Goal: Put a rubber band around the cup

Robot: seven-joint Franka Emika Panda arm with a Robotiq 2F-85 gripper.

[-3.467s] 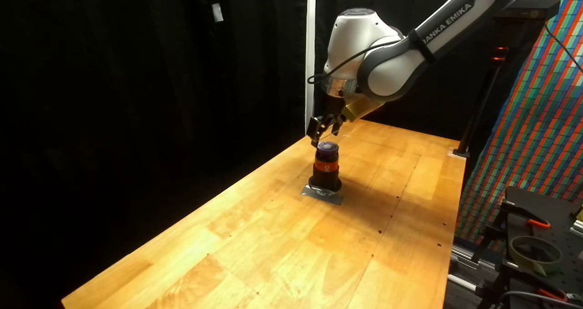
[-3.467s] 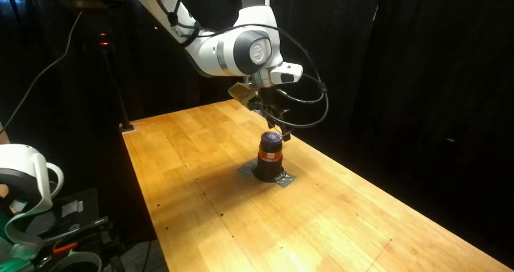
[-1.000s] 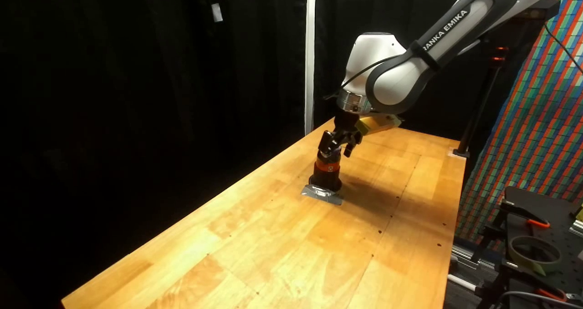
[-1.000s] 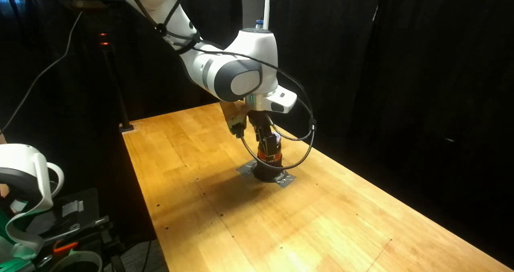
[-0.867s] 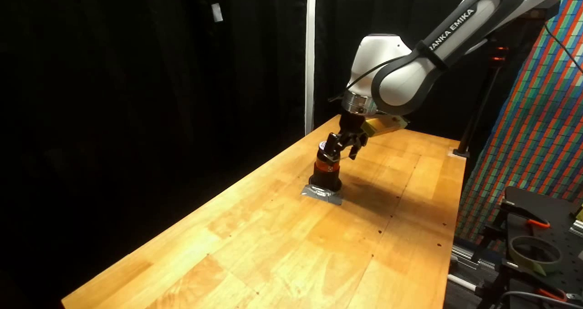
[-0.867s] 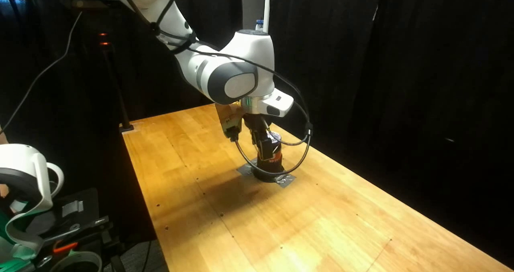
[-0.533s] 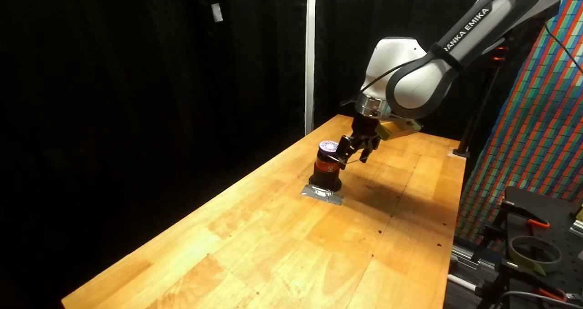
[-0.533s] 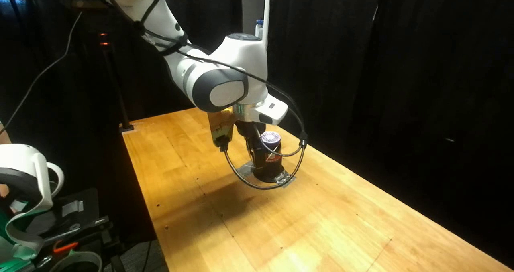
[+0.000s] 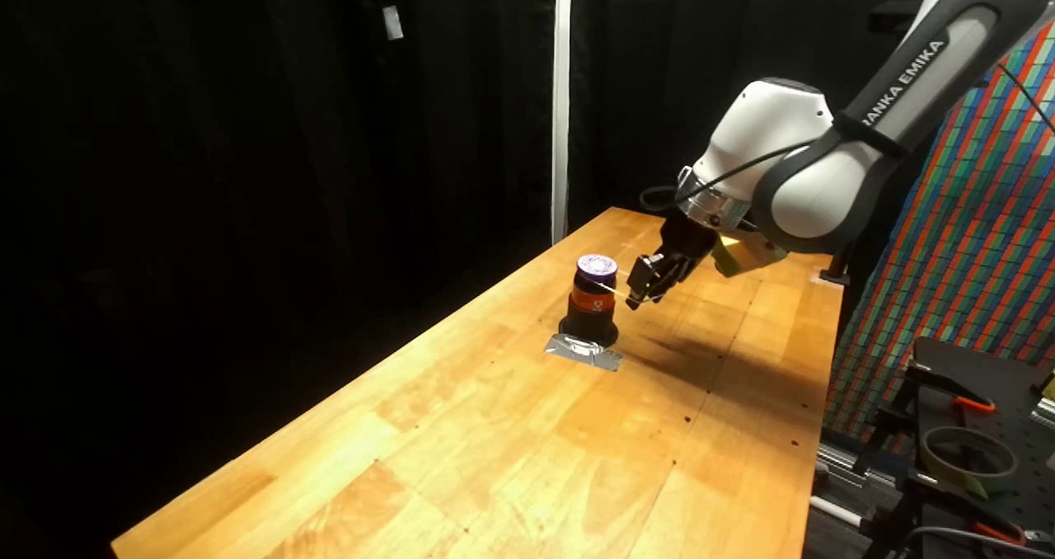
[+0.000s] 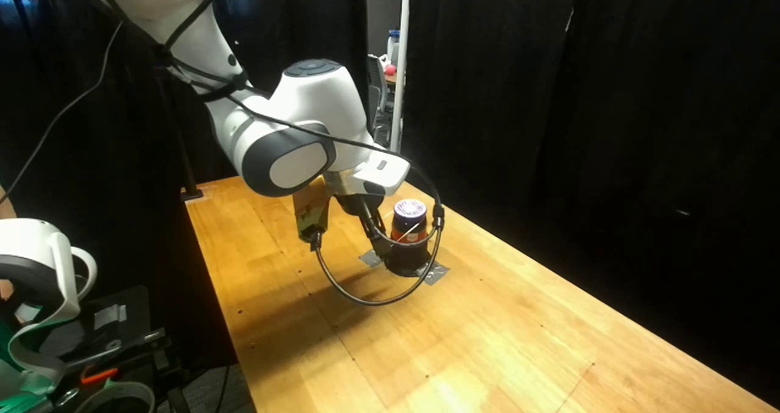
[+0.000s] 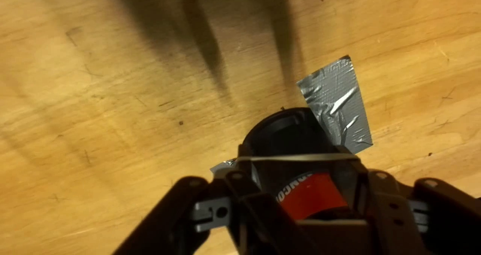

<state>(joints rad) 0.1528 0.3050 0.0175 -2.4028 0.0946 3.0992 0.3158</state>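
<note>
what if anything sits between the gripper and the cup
Only the rubber band: in an exterior view, a strand of it bridges the gap from the gripper to the cup. Nothing else visible stands between them.

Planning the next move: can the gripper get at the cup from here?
Likely yes: the gripper hangs open beside the cup, and only the band shows between them. The cable looping past the cup in an exterior view might snag.
</note>
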